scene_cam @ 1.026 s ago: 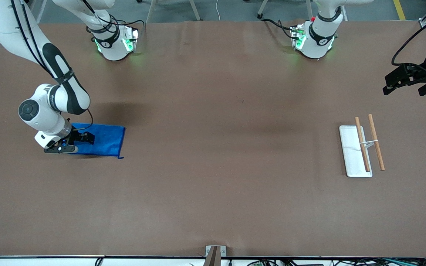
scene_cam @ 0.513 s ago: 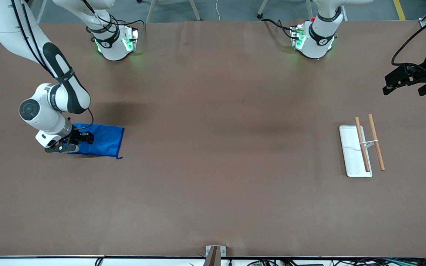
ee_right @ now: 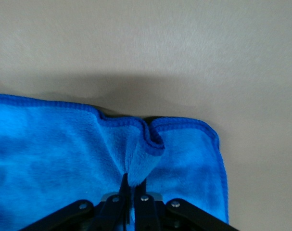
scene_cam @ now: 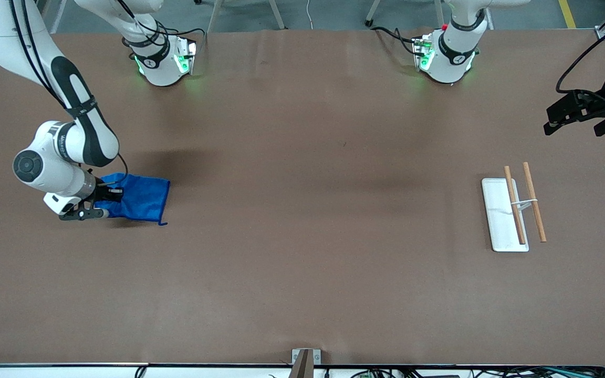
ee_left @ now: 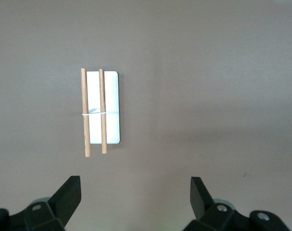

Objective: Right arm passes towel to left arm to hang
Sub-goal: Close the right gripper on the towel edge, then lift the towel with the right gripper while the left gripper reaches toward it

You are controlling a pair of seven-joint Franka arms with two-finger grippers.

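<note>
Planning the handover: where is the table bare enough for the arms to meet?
Bare: the brown table between the blue towel and the white rack with wooden rods. Crowded: right gripper pinching the towel; left gripper above the rack's end.

A: Towel [ee_right: 54,159] looked like soft, fuzzy blue cloth with a stitched hem, matt. Table [scene_cam: 302,157] cover was matt brown, paper-like, faintly creased.

B: Agreed. Rack rods [ee_left: 94,111] looked like bare wood; the rack base [ee_left: 112,106] was smooth white plastic. Right arm [scene_cam: 45,163] shells were glossy white; both grippers' fingers [ee_left: 69,197] were matt black.
</note>
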